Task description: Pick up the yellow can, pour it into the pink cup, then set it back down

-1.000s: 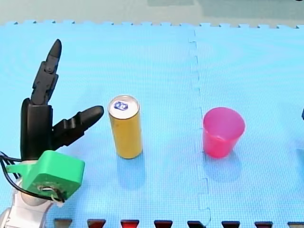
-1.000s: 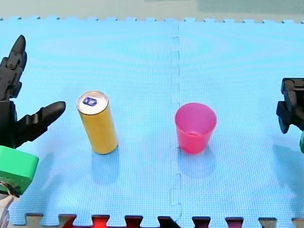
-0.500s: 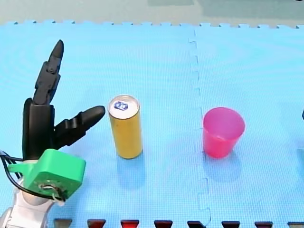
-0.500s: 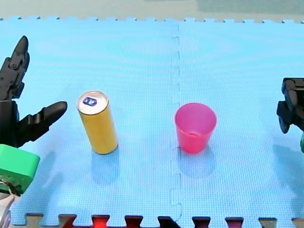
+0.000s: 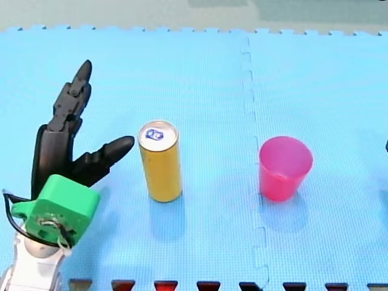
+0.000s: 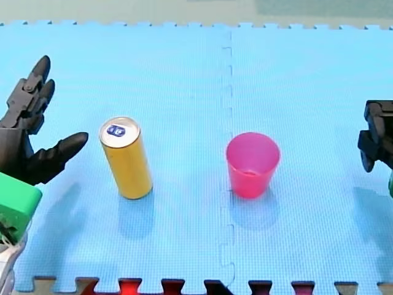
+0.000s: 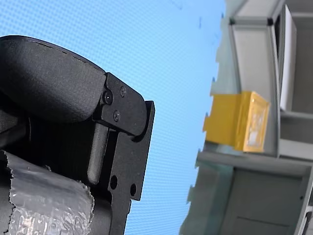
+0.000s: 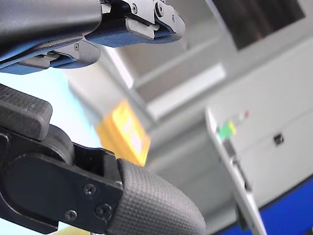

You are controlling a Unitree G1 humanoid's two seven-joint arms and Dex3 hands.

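Observation:
The yellow can (image 5: 160, 163) stands upright on the blue foam mat (image 5: 200, 91), left of centre, with its silver top facing up. To its right, about a can's height away, the pink cup (image 5: 285, 168) stands upright with its mouth up. My left hand (image 5: 103, 109) is open just left of the can. Its thumb tip points at the can's upper side with a small gap between them. My right hand (image 6: 376, 141) is at the mat's right edge, well right of the cup, and holds nothing.
A jigsaw seam (image 5: 251, 121) runs front to back through the mat between can and cup. The mat's toothed front edge (image 6: 184, 286) lies close below the can. In the first wrist view a yellow box (image 7: 242, 121) sits past the mat's edge by grey shelving.
My left hand has leaned to the right toward the can and its wrist has shifted slightly up in the head views. Can, cup and right hand have not moved.

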